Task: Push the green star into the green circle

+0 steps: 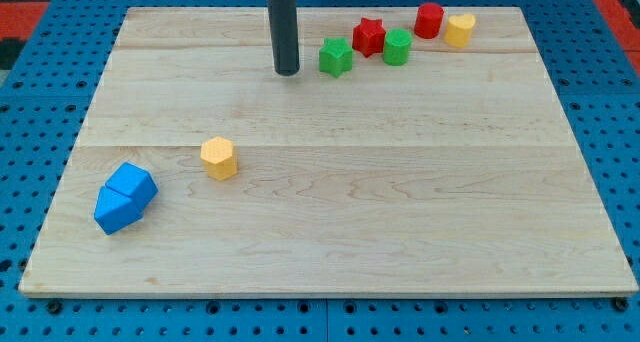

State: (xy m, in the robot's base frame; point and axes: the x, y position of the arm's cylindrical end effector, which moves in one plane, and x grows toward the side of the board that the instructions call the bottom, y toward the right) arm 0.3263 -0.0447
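Observation:
The green star (336,57) lies near the view's top, a little right of centre. The green circle (397,47) sits to its right, with a red star (369,36) between them and slightly higher, touching or nearly touching both. My tip (287,72) is on the board just left of the green star, a small gap apart from it. The dark rod rises straight up out of the view's top.
A red cylinder (429,20) and a yellow heart-like block (460,29) sit at the top right. A yellow hexagon (219,158) lies left of centre. Two blue blocks (125,197) touch each other at the lower left. The wooden board (330,232) rests on a blue pegboard.

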